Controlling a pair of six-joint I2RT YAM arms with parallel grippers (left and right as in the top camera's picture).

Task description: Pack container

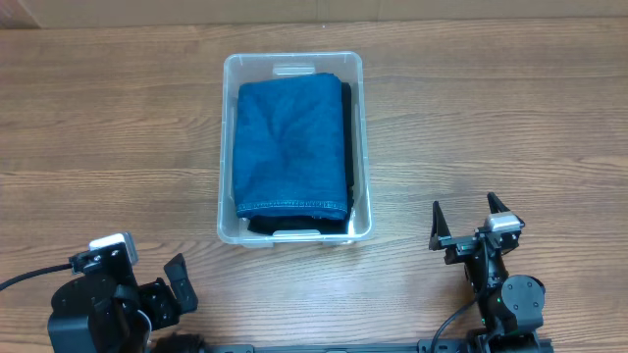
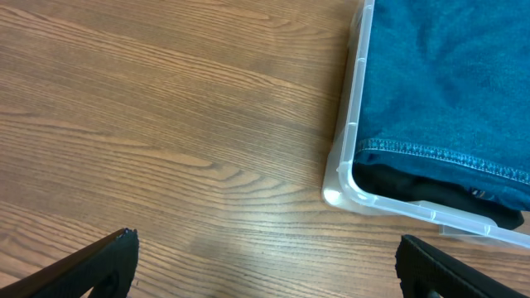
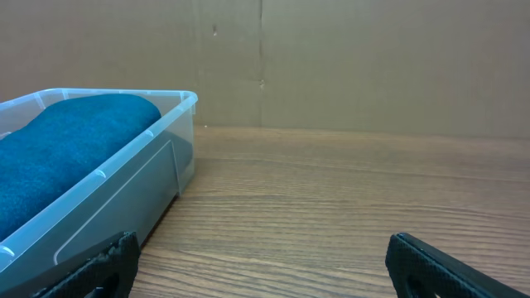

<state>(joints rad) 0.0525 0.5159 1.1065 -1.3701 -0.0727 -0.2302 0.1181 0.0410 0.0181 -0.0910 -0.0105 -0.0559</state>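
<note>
Overhead view: clear plastic container (image 1: 292,61), rectangular with rounded corners, at the middle of the wooden table (image 1: 510,118), long side running away from the arms.

Contents, top layer: folded blue denim cloth (image 1: 291,147), stitched hem at the near end, covering almost the full length.

Contents, beneath: black cloth (image 1: 294,226), seen only as a dark strip at the near end and along the right side.

Left wrist view: near left corner of the container at the right of the picture, with the hem and the dark layer under it both visible through the open top.

Right wrist view: container side wall at the left, denim mounded to about rim height. Brown cardboard wall (image 3: 373,58) behind the table.

Left gripper (image 1: 172,286): near left of the table, well apart from the container. Jaws wide, with only bare wood between the fingertips in its wrist view.

Right gripper (image 1: 467,218): near right of the table, well apart from the container, fingers pointing away from the base. Jaws wide, holding nothing.
</note>
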